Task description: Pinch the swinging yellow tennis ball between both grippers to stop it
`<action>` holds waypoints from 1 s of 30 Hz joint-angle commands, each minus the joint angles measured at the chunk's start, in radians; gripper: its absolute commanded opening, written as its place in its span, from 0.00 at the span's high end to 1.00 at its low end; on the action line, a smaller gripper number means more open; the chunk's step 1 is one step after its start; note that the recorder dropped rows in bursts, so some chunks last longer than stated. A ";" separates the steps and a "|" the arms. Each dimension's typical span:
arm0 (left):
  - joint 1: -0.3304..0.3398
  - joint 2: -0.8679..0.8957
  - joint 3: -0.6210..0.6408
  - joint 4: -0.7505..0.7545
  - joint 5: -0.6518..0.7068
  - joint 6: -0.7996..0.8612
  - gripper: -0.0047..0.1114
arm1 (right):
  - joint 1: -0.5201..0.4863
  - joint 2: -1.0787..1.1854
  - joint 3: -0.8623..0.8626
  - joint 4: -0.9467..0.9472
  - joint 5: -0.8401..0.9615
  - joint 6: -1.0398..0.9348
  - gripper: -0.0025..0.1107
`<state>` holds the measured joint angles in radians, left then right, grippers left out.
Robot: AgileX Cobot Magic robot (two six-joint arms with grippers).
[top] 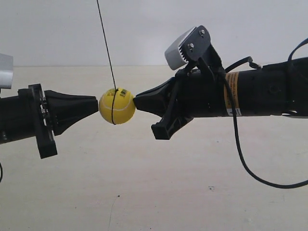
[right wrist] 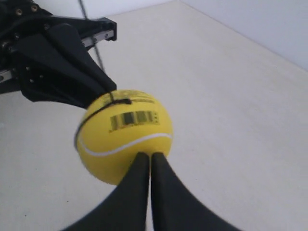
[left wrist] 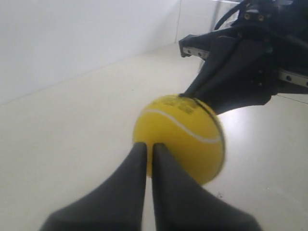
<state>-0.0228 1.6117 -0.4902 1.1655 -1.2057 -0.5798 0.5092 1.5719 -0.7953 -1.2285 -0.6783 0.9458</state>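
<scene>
The yellow tennis ball hangs on a thin dark string above the pale table, between two black tapered gripper tips. The gripper of the arm at the exterior view's left meets one side of the ball. The gripper of the arm at the exterior view's right meets the opposite side. In the left wrist view my left gripper is shut, its tip against the ball, with the other gripper's tip behind the ball. My right gripper is shut too, pressing the ball below its barcode print.
A black cable loops down from the arm at the exterior view's right. A grey-white camera block sits on top of that arm. The cream table surface lies well below the ball, with a white wall behind.
</scene>
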 commanded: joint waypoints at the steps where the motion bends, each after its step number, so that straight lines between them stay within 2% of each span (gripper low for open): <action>1: 0.045 0.000 0.003 -0.054 0.014 -0.060 0.92 | -0.001 -0.004 -0.006 0.012 0.110 -0.012 0.98; 4: 0.085 0.000 0.003 -0.140 0.149 -0.143 0.92 | -0.001 -0.004 -0.006 0.047 0.193 -0.016 0.98; 6: 0.089 0.000 0.003 -0.177 0.212 -0.168 0.92 | -0.001 -0.004 -0.006 0.048 0.199 -0.016 0.98; 8: 0.089 0.000 0.003 -0.153 0.185 -0.168 0.92 | -0.001 -0.004 -0.006 0.045 0.187 -0.012 0.98; 12: 0.124 0.000 0.003 0.026 -0.010 -0.170 0.92 | -0.001 -0.029 -0.006 -0.191 0.056 0.088 0.98; 19: 0.192 0.000 -0.005 0.194 -0.015 -0.258 0.92 | -0.001 -0.143 -0.006 -0.429 -0.042 0.259 0.98; 24: 0.153 0.000 -0.005 0.218 -0.015 -0.196 0.92 | -0.001 -0.119 -0.028 -0.421 -0.195 0.257 0.98; 30: 0.070 0.000 -0.005 0.169 -0.015 -0.103 0.92 | -0.001 -0.061 -0.032 -0.325 -0.109 0.227 0.98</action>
<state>0.0813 1.6117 -0.4902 1.3646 -1.2078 -0.7264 0.5092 1.4923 -0.8211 -1.6033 -0.8227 1.1939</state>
